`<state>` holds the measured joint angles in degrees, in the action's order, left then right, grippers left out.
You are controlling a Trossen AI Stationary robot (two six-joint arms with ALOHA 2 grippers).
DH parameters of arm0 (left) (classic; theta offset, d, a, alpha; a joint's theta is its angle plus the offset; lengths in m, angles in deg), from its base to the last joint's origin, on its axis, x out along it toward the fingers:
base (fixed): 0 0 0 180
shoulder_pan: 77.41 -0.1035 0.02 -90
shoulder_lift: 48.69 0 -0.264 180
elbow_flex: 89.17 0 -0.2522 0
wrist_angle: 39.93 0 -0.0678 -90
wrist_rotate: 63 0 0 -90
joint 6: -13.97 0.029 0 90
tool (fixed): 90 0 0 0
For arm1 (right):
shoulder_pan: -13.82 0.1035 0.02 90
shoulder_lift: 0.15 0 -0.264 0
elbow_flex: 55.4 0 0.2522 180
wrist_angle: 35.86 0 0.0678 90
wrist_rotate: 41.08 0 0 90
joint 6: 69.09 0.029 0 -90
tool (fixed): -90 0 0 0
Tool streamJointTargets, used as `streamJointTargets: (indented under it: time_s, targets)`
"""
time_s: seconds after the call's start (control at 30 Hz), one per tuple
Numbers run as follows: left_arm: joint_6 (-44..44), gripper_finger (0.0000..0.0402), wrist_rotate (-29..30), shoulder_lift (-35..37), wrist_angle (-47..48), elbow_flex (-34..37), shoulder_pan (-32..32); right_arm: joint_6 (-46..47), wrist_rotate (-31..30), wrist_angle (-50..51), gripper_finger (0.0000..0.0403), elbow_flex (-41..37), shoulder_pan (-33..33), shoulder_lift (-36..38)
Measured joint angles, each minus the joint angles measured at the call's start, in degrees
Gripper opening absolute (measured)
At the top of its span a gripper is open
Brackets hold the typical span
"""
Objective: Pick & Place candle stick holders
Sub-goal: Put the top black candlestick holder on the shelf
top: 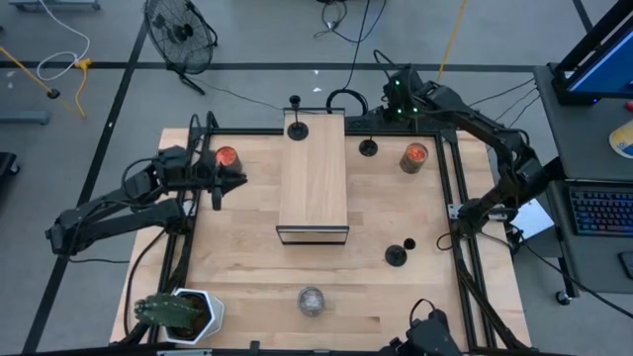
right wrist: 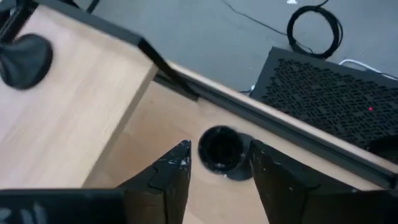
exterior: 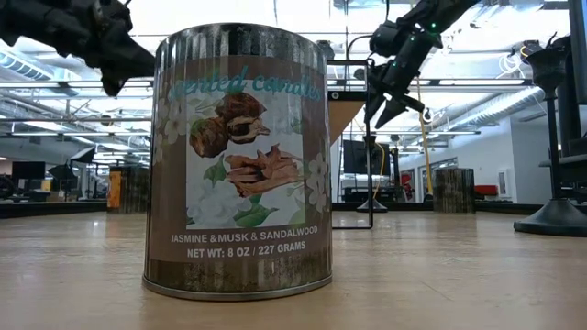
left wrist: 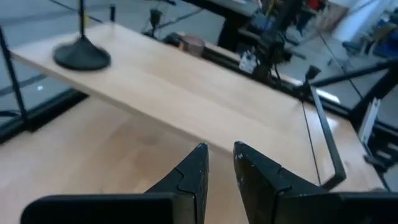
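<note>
Overhead, the right tool (right wrist: 219,163) hangs released above a candle stick holder (right wrist: 221,149) on the bench (top: 247,267), fingers (right wrist: 166,174) spread to either side of its round base, near the back edge beside an orange-topped jar (top: 414,157). A second holder (top: 296,129) stands on the far end of the raised wooden block (top: 314,183). A third holder (top: 397,256) sits on the bench toward the front right. The left tool (left wrist: 219,165) hovers left of the block, fingers nearly closed on nothing, by another jar (top: 227,157).
</note>
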<state>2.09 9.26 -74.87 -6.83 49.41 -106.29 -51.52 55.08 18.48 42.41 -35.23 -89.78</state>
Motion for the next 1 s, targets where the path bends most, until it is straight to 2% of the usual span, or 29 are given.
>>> streamJointTargets:
  time_s: [0.27,0.47,1.0]
  targets:
    - [-0.8,0.0081,-0.6,0.0,-1.9,2.3,0.1,-0.8,1.0,0.7,0.0147,0.0,-1.5,-2.1]
    - [-0.2,0.0081,-4.5,0.0,-6.1,2.7,0.2,-0.6,1.5,0.0,0.0145,0.0,-2.0,-3.9]
    - [-1.4,0.0081,-4.5,0.0,-6.0,2.7,0.2,-1.3,1.7,-0.7,0.0134,0.1,-2.3,-6.9]
